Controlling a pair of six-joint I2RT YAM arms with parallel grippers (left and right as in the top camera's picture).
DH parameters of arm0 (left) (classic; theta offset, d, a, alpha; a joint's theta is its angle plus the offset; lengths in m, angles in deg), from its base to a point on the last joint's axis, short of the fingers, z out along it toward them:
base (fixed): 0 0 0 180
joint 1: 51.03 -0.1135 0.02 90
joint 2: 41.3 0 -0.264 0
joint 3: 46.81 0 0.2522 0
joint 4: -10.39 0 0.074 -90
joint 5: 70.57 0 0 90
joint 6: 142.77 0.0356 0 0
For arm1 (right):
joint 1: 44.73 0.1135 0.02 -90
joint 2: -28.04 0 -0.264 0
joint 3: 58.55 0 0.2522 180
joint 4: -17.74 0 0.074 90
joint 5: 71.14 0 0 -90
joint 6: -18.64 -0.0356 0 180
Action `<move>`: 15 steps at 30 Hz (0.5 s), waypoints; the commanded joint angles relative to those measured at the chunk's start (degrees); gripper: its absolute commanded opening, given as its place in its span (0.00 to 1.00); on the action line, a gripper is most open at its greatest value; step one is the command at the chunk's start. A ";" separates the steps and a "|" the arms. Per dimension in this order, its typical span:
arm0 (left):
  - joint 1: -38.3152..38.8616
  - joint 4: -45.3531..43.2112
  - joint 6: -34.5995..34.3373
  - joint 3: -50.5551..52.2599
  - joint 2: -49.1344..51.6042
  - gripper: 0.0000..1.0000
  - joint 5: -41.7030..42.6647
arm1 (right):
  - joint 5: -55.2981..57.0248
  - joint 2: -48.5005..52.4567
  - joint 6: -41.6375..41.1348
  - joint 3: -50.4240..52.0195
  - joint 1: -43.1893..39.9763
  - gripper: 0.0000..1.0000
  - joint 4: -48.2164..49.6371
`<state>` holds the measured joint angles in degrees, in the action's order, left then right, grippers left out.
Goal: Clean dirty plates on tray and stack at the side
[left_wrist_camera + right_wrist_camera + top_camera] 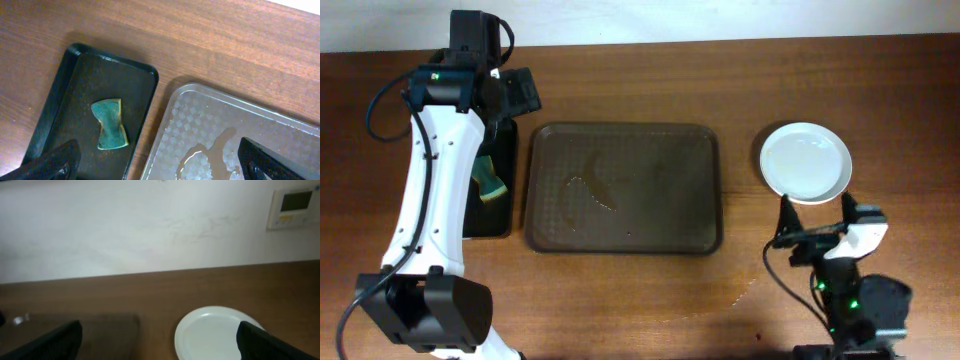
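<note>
The brown tray (620,225) lies mid-table with no plates on it, only a thin puddle of water (592,185). White plates (806,162) sit on the table right of the tray; from above only the top one shows, and it looks clean. My right gripper (817,212) is open just in front of the plates, which also show in the right wrist view (212,332) between its fingers (160,340). My left gripper (515,95) is open and empty above the far left; its wrist view shows the fingers (160,165) spread over the gap between both trays.
A narrow black tray (505,150) lies left of the brown tray and holds a green sponge (492,180), also seen in the left wrist view (111,124). A white wall (150,225) with a small control panel (295,205) stands behind the table.
</note>
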<state>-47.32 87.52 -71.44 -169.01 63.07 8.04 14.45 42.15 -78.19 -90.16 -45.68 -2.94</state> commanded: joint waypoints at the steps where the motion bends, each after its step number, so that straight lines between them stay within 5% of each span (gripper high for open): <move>1: 0.04 -0.09 -0.13 0.09 0.17 0.99 0.02 | 0.07 -6.19 0.42 6.10 0.61 0.98 2.75; 15: 0.04 -0.07 -0.13 0.09 0.17 0.99 0.02 | 3.19 -13.92 0.44 17.53 0.57 0.98 3.23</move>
<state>-47.32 87.50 -71.44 -169.01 63.07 8.06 16.24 28.84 -78.19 -73.04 -45.64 1.45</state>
